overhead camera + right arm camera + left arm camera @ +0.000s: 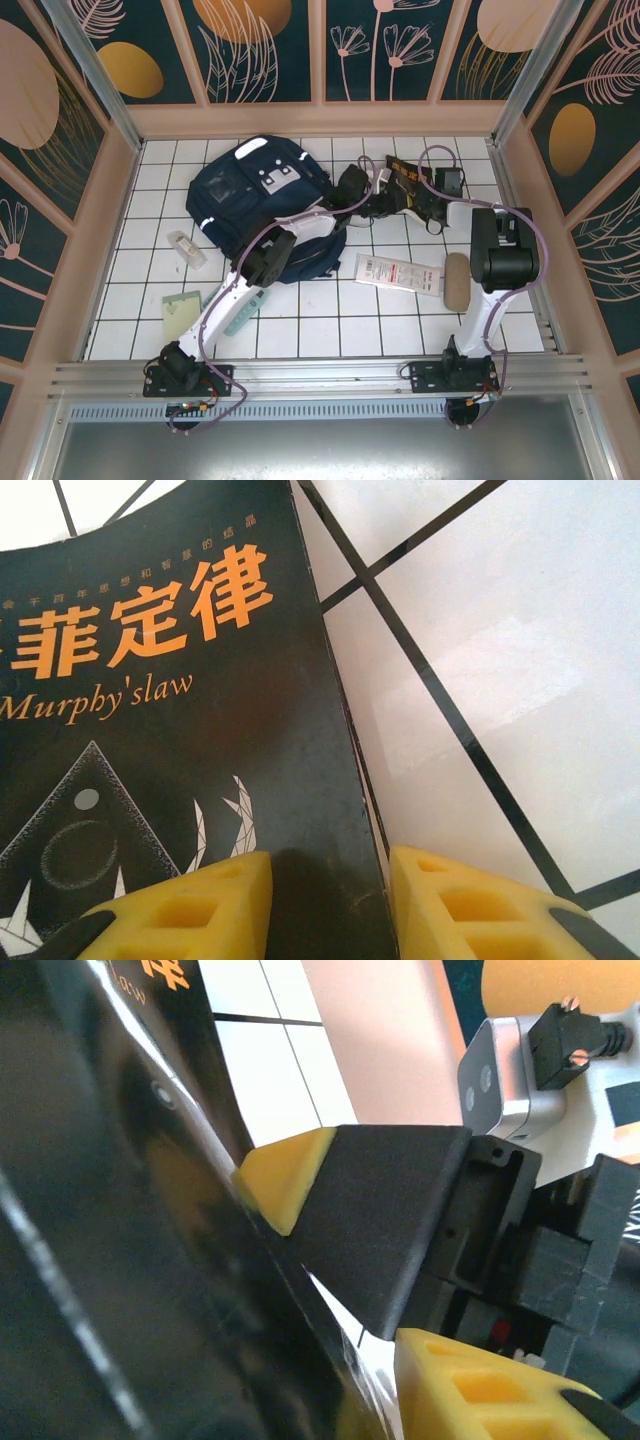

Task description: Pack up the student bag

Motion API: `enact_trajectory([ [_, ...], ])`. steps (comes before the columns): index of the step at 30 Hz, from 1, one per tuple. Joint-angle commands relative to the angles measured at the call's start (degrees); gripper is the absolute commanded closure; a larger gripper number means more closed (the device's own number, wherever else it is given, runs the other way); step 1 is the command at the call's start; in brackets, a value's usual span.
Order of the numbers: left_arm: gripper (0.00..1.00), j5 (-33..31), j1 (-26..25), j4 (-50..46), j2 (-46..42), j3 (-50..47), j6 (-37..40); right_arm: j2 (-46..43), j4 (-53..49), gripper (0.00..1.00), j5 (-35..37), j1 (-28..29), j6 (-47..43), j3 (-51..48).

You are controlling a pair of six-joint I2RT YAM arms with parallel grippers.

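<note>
Right wrist: right hand (328, 900) part open at book's edge, right of bag (230, 195). Can't tell whether left hand (372, 203) grips. Book not in yet; box (397, 272) waits on desk (330, 320).

Both arms reach forward, elbows bent; left pincer (374, 204) close beside right pincer (330, 905), right part open.

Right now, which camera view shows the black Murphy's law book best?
The right wrist view: the black book takes the left of the frame, its orange title and cover drawing sharp. The left wrist view gives only a blurred, glancing stretch of its dark cover. The top view shows it small and distant.
</note>
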Motion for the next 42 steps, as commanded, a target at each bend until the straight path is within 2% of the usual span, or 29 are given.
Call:
enact_trajectory([
  [1,0.58,1.58,-2.99,-1.67,-3.97,-1.18,4.55,-1.76,1.90,0.65,-8.21,2.53,1.48,-0.65],
  [6,0.55,-1.82,-2.43,-5.38,-4.64,-1.50,5.20,-2.75,1.95,0.65,-6.96,2.03,1.40,-1.83],
  [8,0.57,-2.98,-2.15,-5.87,-4.66,-1.57,4.60,-3.49,2.20,0.65,-6.69,1.78,1.40,-2.40],
  [11,0.75,-3.64,-1.67,-5.91,-4.67,-1.98,3.56,-5.16,2.35,0.63,-5.38,1.47,1.53,-3.41],
  [14,0.82,-2.39,-1.30,-3.22,-5.61,-3.91,1.97,-8.07,3.23,0.60,-4.42,1.02,1.76,-5.29],
  [18,1.00,-1.13,-0.84,3.63,-9.69,-9.35,0.18,-12.90,5.33,0.51,-6.32,-1.02,2.98,-8.31],
  [24,1.00,1.17,0.04,14.00,-17.70,-18.17,-2.37,-20.67,12.90,0.35,-16.57,-4.83,6.42,-14.96],
  [30,1.00,4.39,1.11,22.31,-24.59,-26.10,-5.94,-24.10,20.52,0.22,-27.97,-7.20,9.44,-18.32],
  [35,1.00,5.66,1.81,28.62,-28.22,-31.10,-9.17,-25.33,27.48,0.21,-33.94,-7.66,12.82,-20.58],
  [42,1.00,7.94,2.12,31.77,-29.36,-32.76,-11.32,-26.31,36.70,0.21,-40.60,-9.20,17.66,-22.82],
])
